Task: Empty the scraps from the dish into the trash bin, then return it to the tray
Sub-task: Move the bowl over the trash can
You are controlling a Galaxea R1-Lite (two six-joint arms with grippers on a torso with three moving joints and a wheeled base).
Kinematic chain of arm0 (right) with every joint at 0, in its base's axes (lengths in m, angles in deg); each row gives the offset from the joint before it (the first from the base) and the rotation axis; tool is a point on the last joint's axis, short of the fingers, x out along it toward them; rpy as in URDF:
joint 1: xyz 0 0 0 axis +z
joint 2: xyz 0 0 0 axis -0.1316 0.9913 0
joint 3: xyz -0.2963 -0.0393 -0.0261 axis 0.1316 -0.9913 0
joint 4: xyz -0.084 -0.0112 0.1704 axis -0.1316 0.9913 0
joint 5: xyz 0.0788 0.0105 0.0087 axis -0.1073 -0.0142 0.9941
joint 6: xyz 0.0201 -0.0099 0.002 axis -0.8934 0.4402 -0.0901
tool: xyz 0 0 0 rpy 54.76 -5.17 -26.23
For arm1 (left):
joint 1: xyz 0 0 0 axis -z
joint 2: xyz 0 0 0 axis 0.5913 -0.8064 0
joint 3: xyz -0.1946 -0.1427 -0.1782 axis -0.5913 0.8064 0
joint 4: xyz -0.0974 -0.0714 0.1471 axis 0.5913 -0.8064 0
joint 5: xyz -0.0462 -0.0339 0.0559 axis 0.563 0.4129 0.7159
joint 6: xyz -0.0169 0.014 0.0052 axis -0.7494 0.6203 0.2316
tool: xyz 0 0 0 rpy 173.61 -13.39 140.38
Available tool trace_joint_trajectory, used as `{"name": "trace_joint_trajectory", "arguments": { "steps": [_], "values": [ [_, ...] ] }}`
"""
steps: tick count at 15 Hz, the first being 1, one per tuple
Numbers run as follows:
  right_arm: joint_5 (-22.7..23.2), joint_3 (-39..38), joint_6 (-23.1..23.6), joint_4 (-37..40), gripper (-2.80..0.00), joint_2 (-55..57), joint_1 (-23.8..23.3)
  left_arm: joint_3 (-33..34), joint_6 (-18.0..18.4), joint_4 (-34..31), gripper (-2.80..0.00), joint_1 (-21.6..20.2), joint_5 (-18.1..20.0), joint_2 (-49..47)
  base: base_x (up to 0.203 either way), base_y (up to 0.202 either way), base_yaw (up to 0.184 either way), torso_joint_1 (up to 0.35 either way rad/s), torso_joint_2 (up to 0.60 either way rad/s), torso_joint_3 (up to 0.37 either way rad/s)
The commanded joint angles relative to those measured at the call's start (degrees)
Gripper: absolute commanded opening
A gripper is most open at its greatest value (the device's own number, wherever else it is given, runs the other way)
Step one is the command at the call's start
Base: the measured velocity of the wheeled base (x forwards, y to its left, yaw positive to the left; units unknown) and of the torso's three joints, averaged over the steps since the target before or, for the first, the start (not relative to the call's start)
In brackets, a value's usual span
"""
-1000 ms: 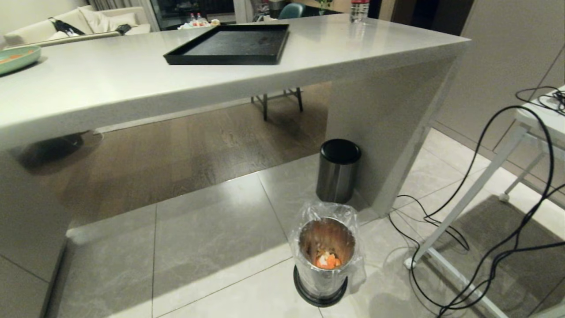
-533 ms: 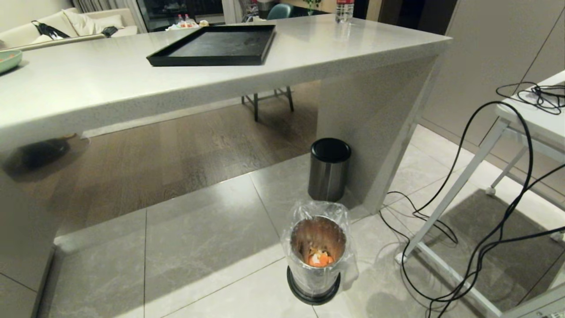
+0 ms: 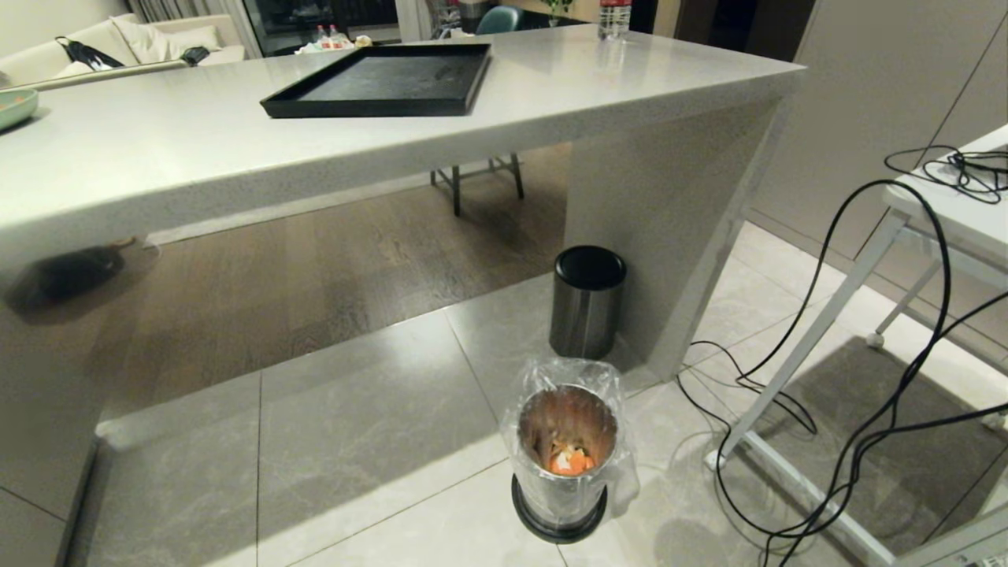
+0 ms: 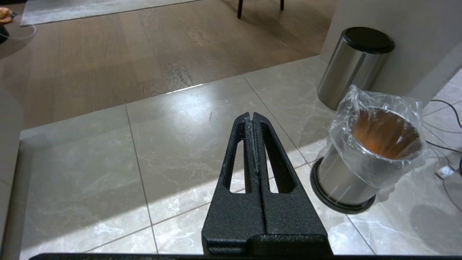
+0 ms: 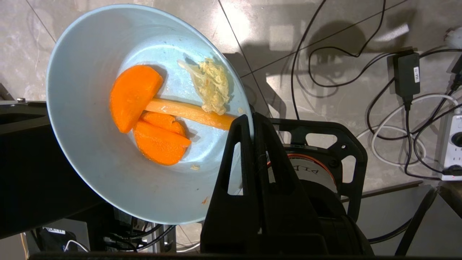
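My right gripper is shut on the rim of the dish, a pale blue bowl held over the tiled floor. The scraps, orange carrot slices and a pale shredded bit, lie inside it. The trash bin, lined with a clear bag, stands on the floor in front of the counter with some orange bits at its bottom. The black tray sits bare on the counter. My left gripper is shut and holds nothing, hanging over the tiles beside the trash bin. Neither arm shows in the head view.
An unlined steel bin with a black lid stands against the counter's side panel, just behind the lined one. Black cables trail over the floor to the right, around a white table's leg. A green plate sits at the counter's far left.
The whole head view has shifted to the left, so the camera has moved; over the last half second it holds still. The bins and tray keep their places.
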Motion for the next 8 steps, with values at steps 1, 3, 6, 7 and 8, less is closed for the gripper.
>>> {"name": "trace_joint_trajectory", "arguments": {
  "steps": [1, 3, 6, 7, 8],
  "values": [
    [0.1, 0.0, 0.0, 0.2, -2.8, -0.5, -0.1, 0.0, -0.1, 0.0, -2.8, 0.0, -0.1, -0.1, 0.0, 0.0, 0.0, 0.0, 0.0, 0.0],
    [0.1, -0.1, 0.0, 0.3, -2.8, -0.5, 0.0, 0.0, -0.1, 0.1, -2.8, 0.1, 0.0, -0.1, 0.0, 0.0, 0.0, 0.0, 0.0, 0.0],
    [0.1, -0.2, 0.0, 0.3, -2.8, -0.4, -0.1, 0.0, -0.1, 0.0, -2.8, 0.1, 0.2, -0.1, 0.0, 0.0, 0.0, 0.0, 0.0, 0.0],
    [0.1, -0.3, 0.0, 0.2, -2.8, -0.4, -0.1, -0.1, -0.1, -0.1, -2.8, 0.1, 0.2, 0.0, 0.0, 0.0, 0.0, 0.0, 0.0, 0.0],
    [0.1, -0.4, 0.0, 0.2, -2.8, -0.4, -0.1, -0.1, -0.1, -0.2, -2.8, 0.1, 0.2, -0.1, 0.0, 0.0, 0.0, 0.0, 0.0, 0.0]
  ]
}}
